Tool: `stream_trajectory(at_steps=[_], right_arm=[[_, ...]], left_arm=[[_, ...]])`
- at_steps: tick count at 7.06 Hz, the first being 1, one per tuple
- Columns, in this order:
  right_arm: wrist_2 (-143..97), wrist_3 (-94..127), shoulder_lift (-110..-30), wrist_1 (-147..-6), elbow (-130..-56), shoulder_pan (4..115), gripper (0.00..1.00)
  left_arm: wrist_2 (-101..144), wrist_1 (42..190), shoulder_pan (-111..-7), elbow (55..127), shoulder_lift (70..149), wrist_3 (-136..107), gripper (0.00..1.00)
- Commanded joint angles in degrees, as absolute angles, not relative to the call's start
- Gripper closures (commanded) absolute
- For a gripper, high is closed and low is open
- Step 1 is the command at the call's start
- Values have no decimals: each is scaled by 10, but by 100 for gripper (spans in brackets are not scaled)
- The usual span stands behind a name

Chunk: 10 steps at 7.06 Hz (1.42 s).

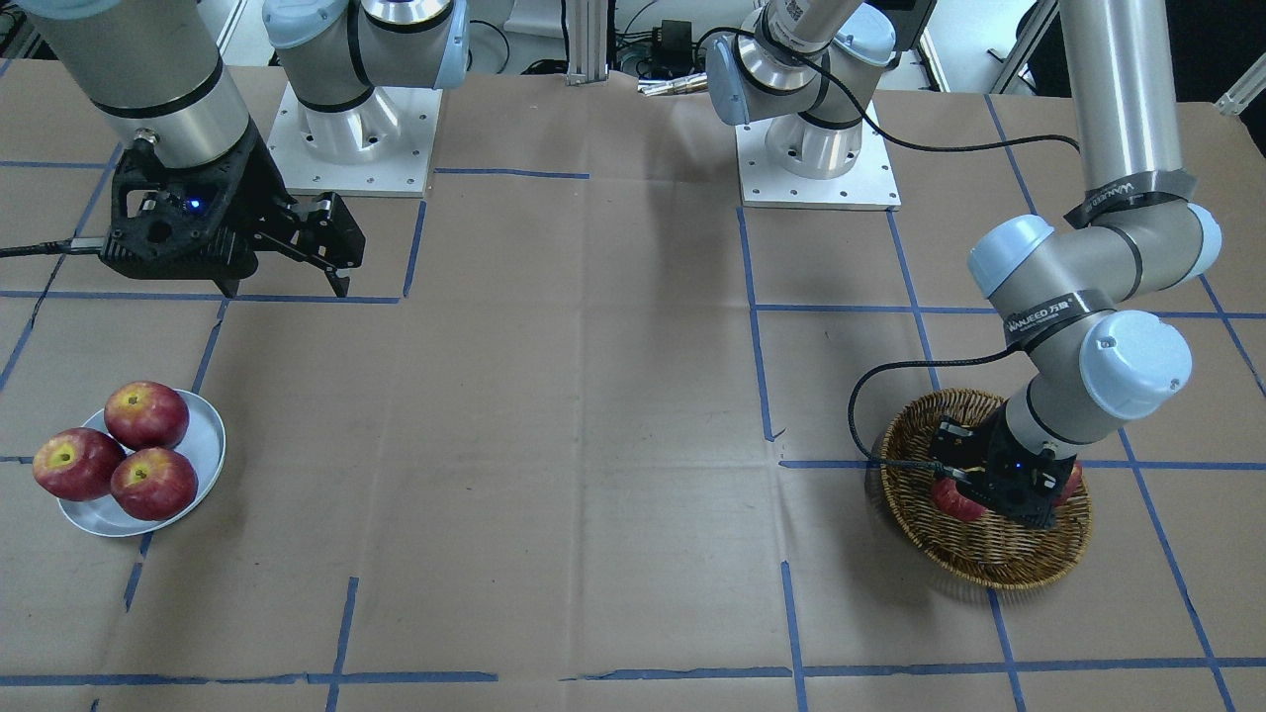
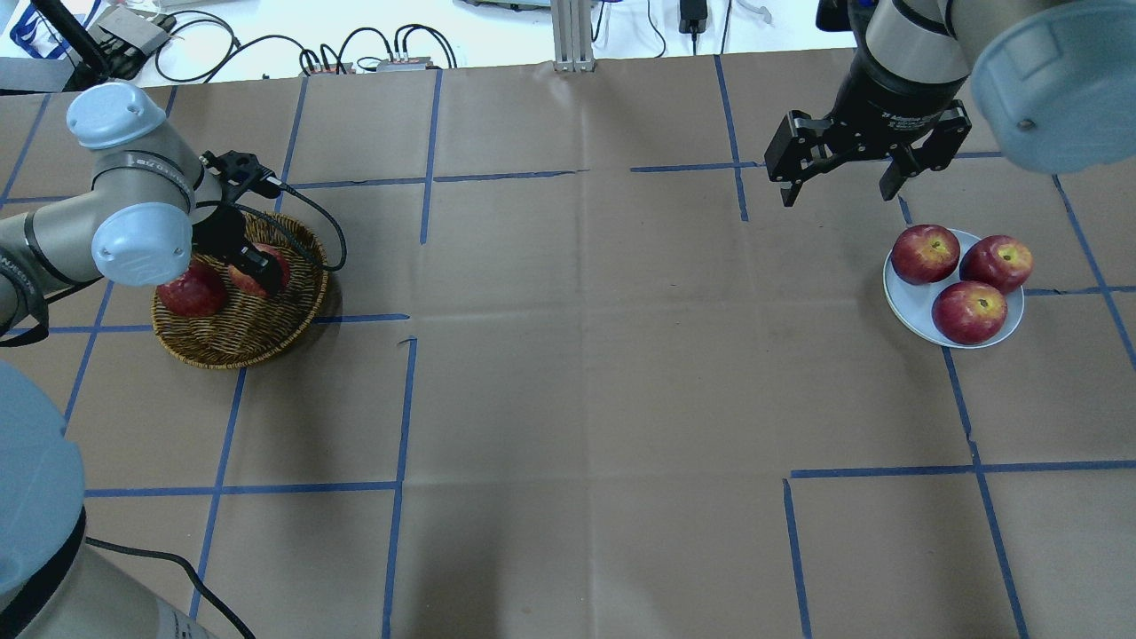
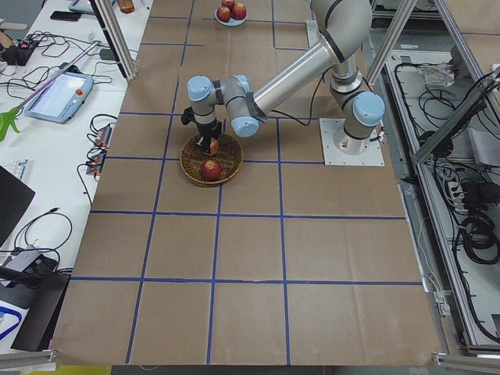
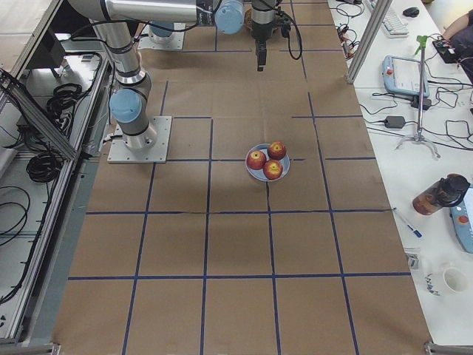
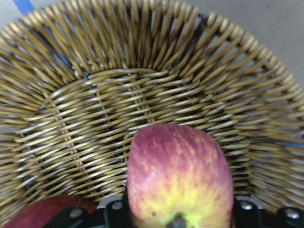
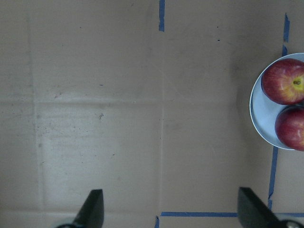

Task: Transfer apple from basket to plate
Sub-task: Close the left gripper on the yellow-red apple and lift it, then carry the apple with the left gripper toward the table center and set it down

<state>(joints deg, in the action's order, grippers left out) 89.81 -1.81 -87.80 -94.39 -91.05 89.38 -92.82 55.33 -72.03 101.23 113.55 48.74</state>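
My left gripper (image 2: 260,271) is down in the wicker basket (image 2: 248,342) and shut on the yellow-streaked apple (image 5: 178,175). The left wrist view shows the apple between the fingers (image 5: 111,211), over the basket's weave (image 5: 95,118). The held apple also shows in the front view (image 1: 951,499). A darker red apple (image 2: 191,291) lies beside it in the basket. My right gripper (image 2: 837,193) hangs open and empty above the table, just behind the pale plate (image 2: 903,293). The plate holds three deep-red apples (image 2: 969,311).
Brown paper with blue tape lines covers the table (image 2: 577,355). The basket stands on my left side and the plate on my right, with a wide stretch of table between them. A black cable (image 2: 319,231) loops from my left wrist over the basket rim.
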Motion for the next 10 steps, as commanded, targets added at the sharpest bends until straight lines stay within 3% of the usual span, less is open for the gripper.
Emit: stream_trajectory(at_steps=[1,6,10], right_arm=[[897,-18,-878,-944,-911,894,0],[897,-18,-878,-944,-911,894,0],[897,-18,-878,-944,-911,894,0]], left_arm=[[-925,582,-782,987,1094,434,61],[-896,591,-995,976,1106,219,61],[-894,527,-1088,951,1192,135,61]])
